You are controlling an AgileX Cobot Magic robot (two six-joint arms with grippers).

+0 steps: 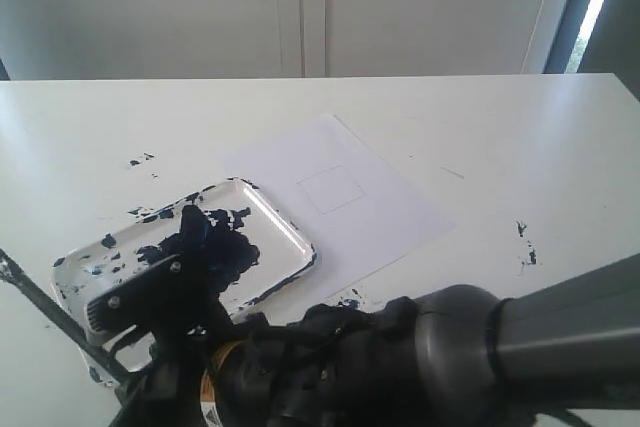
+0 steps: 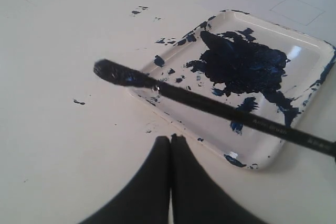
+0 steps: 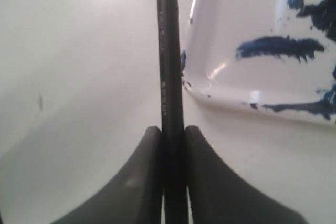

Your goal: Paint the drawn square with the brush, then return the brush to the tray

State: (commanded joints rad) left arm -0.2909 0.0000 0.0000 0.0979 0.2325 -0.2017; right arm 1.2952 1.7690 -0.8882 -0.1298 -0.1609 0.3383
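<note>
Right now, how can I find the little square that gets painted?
Look at the big white table, then find the white paper sheet lying on it beside the tray smeared with dark blue paint. Near the middle of that sheet is the drawn square. It is only a faint thin outline, empty inside with no blue on it, unlike the messy tray next to it.

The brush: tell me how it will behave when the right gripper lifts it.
The brush looks stiff: its thin handle runs straight across the tray. It is probably light for its length, so easy to lift. Being round and smooth, it may twist or slip in the right gripper, and its paint-coated tip could smear whatever it touches.
</note>
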